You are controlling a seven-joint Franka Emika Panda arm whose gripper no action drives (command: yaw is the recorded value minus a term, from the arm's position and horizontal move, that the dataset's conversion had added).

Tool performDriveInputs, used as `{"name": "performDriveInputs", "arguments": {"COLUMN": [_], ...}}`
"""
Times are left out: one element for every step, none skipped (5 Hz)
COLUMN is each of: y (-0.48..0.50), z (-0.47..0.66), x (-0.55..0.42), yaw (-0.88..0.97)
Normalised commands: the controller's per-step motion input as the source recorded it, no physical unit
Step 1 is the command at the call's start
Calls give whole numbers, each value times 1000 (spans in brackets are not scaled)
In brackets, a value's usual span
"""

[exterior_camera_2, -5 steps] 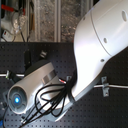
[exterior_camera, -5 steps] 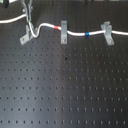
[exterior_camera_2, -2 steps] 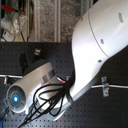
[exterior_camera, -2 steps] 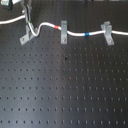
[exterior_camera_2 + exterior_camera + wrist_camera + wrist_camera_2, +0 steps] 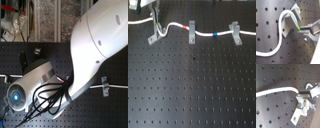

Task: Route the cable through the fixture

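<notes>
First exterior view: the cable (image 5: 203, 34), a thin limp cord, crosses the table (image 5: 193, 85) at twelve o'clock, looping by the fixture (image 5: 155, 34) at ten o'clock; likely light and slippery, best pinched beside the loop. End effector (image 5: 304, 30) at the fixture; whether open or closed cannot be told.

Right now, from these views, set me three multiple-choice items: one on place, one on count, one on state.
1. In the first exterior view, the red band sits: A at the middle post; B off the cable; C at the first exterior view's left edge.
2. Grey stands along the cable there: A one; B three; C five.
3. At the fixture, the cable: A bends; B runs straight; C is knotted.
Key: A, red lies over that post; B, fixture plus two posts; A, the first wrist view shows an S-curve.
</notes>
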Motion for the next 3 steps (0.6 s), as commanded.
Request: {"name": "performDriveInputs", "arguments": {"y": [294, 307, -21], "z": [74, 0, 1], "x": [-203, -212, -50], "yaw": [0, 0, 0]}}
